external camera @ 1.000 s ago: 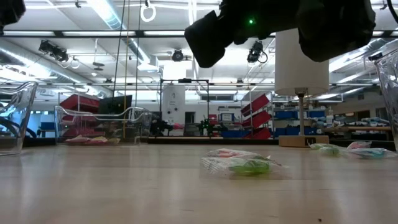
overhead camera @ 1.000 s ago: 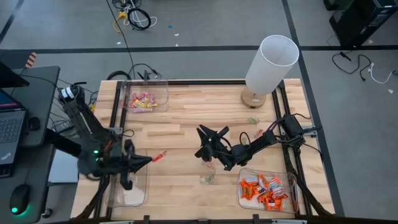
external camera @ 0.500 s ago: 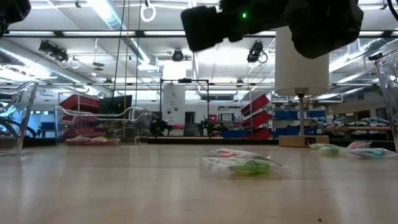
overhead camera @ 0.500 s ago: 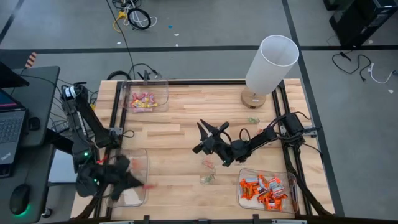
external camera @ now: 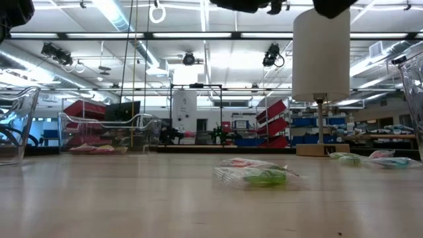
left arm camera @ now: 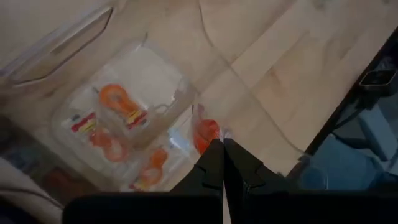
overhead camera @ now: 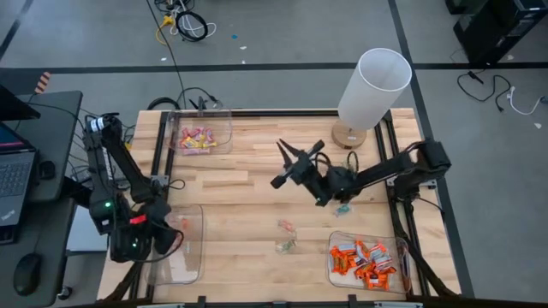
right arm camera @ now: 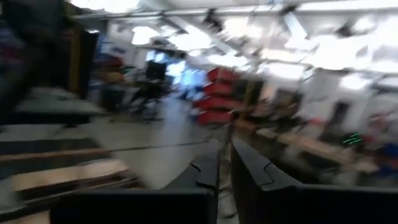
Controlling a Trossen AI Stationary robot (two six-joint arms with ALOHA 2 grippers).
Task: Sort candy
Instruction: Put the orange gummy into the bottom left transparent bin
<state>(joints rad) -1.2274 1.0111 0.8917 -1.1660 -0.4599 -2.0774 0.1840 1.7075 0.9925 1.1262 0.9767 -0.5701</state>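
The left gripper (left arm camera: pixel 219 142) has its jaws pressed together on 1 orange-red candy (left arm camera: pixel 205 132), pinching it right at the tips. It hangs over the clear bin (overhead camera: pixel 195 257) at the near left corner of the tabletop (overhead camera: pixel 248 192). A second ago this gripper was out over the bare wood with the same candy, so it has carried the candy across to the bin. Looking down past the jaws, I can see other sweets with orange-red on them already lying in there. I think the next thing is to let go so the candy drops in with them. The right gripper (overhead camera: pixel 289 164) has swung up and away from the 2 loose sweets (overhead camera: pixel 285 235) lying in the middle of the tabletop, and now it is high in the air, nearer the white lamp (overhead camera: pixel 372 85). Its jaws are nearly shut, with nothing between them. Those 2 sweets have not moved. 1 more green sweet (overhead camera: pixel 347 165) lies by the foot of the lamp. The far left bin (overhead camera: pixel 224 141) holds pink and yellow candy and the near right bin (overhead camera: pixel 402 274) holds bright orange candy, so some sorting is still left to do.
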